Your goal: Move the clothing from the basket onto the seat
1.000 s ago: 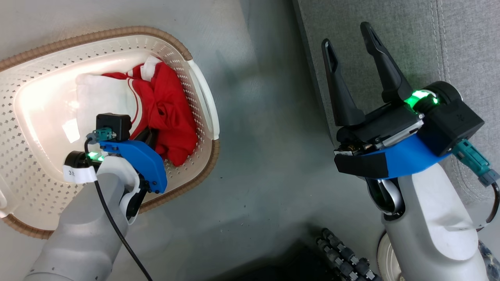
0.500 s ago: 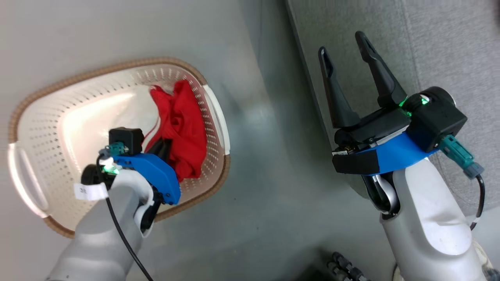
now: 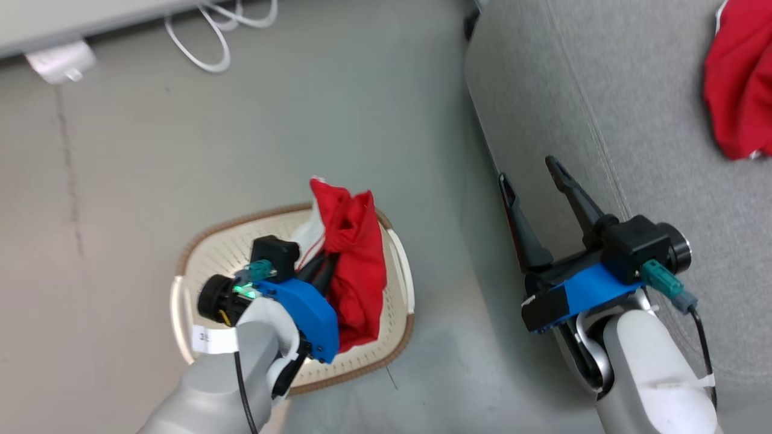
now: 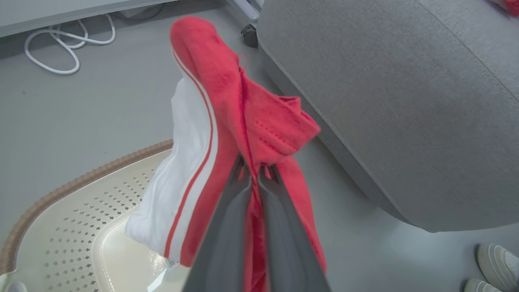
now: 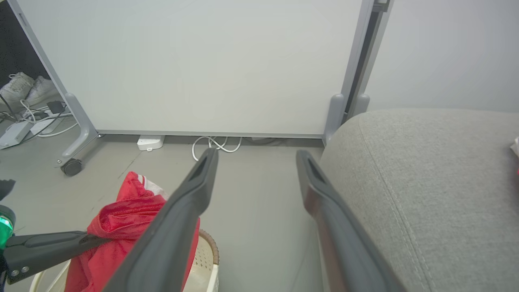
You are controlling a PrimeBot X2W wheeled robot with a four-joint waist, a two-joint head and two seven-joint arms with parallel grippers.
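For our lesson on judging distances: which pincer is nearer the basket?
Left. The left pincer hangs above the basket, shut on the clothing. The right pincer is open, off to the side by the seat edge.

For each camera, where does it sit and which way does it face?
Head view: on the head, looking down at basket and seat; left gripper and right gripper show.
Left wrist view: on that wrist, looking along its shut fingers at the held red garment.
Right wrist view: on that wrist, looking along its open fingers toward a white panel.
Both wrist views show that garment, basket and seat.
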